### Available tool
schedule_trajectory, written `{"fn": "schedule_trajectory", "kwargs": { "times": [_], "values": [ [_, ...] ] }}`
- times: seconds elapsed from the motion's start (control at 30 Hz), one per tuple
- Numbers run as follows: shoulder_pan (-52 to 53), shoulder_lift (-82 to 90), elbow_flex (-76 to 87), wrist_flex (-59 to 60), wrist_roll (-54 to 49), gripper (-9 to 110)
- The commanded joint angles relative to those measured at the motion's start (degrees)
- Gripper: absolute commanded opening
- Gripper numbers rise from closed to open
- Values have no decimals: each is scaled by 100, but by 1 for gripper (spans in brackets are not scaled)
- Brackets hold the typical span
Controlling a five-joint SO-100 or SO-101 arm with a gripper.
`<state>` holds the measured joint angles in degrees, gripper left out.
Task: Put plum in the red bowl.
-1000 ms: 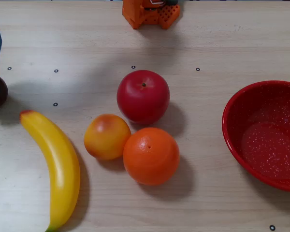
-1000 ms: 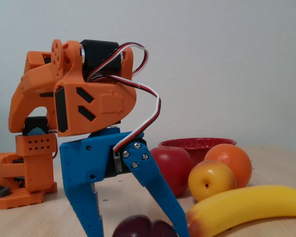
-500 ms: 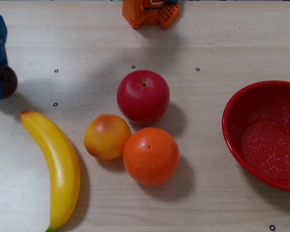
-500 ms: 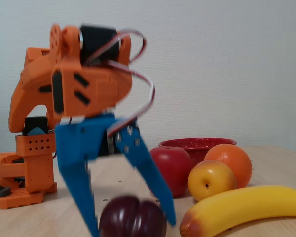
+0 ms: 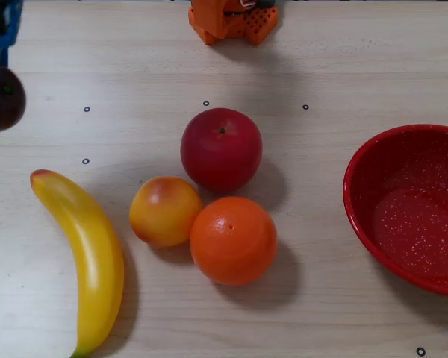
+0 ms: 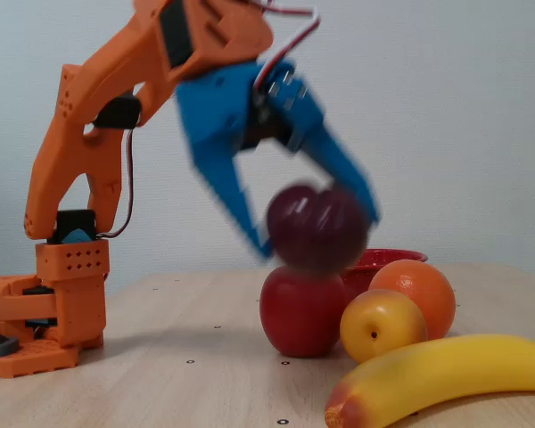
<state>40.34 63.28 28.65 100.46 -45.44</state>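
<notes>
I am working over a pale wood-grain bench (image 5: 343, 67), where the widest item is the glossy red speckled bowl (image 5: 411, 209), sitting at the right edge of the overhead view and well apart from my arm. My orange jointed arm (image 6: 89, 178) is reaching up and forward from its base at the left of the fixed view. A long yellow banana (image 5: 89, 261) is lying at the lower left of the overhead view. A large red apple (image 5: 221, 149), a round orange (image 5: 233, 240) and a yellow-red peach-like fruit (image 5: 165, 211) are clustered mid-bench, touching one another, between me and the bowl. My blue two-finger tool (image 6: 316, 227) is clamping the small dark purple plum (image 6: 316, 227) between its fingers, and the plum is hanging clear of the bench, above the apple as the fixed view shows it. In the overhead view, the plum (image 5: 7, 101) is showing only at the far left edge.

I judge the step in hand to be the carry. To do it well, I am aiming to hold the clamp steady, keep the plum higher than the fruit cluster and the bowl's near rim, and open only when the plum is over the bowl's middle and low enough not to bounce out. The fixed view is motion-blurred, so the exact contact points are unclear.
</notes>
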Motion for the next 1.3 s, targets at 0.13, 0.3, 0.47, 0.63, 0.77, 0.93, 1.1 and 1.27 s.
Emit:
{"fn": "schedule_trajectory", "kwargs": {
  "times": [0.13, 0.3, 0.47, 0.63, 0.77, 0.93, 1.1, 1.27],
  "values": [
    [-1327, 1960, 26, 185, 853, 0],
    [-2575, 2593, 536, -35, 1521, 0],
    [-3814, 3059, 1204, -431, 2153, 0],
    [-4896, 3234, 1819, -870, 2777, 0],
    [-5616, 3234, 2206, -1151, 3322, 0],
    [-6293, 3094, 2575, -1248, 3735, 0],
    [-6759, 2689, 2663, -1301, 3937, 0],
    [-7119, 2013, 2382, -1354, 3920, 0]
  ]
}}
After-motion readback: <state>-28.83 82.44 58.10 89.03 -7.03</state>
